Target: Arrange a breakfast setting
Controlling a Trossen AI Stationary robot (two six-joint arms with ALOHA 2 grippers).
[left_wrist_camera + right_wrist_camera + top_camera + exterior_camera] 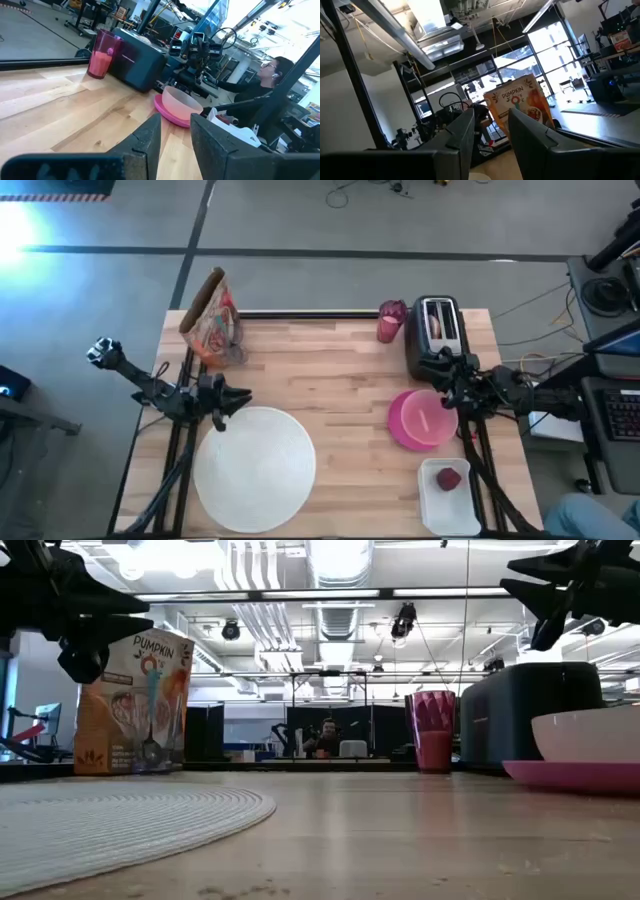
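Big round white placemat (254, 467) flat on the wooden surface (340, 370), near front-left corner. Everything else placed relative to it:

- Magenta plate (404, 427) well apart to the right, peach cereal bowl (432, 415) sitting in it.
- Small red fruit (448, 478) in a white rectangular tray (431, 510), front-right, further right than the plate.
- Pink translucent cup (390, 322) upright at the far edge, far right of the mat, just beside the black toaster (436, 335). Something pale in a toaster slot; cannot tell if bagel.
- Colourful crinkled bag (212, 318) standing at far-left, beyond the mat; "PUMPKIN" legible in low view.

Left gripper (221, 402) hovering at the mat's far-left rim, above the surface, jaws apart with a narrow gap, holding nothing. Right gripper (447, 386) raised over the bowl's far-right edge, between bowl and toaster, jaws slightly apart, nothing between them.

Person seated beyond the surface on the right side in left wrist view (272, 80); another in the room background, low view (325, 737).
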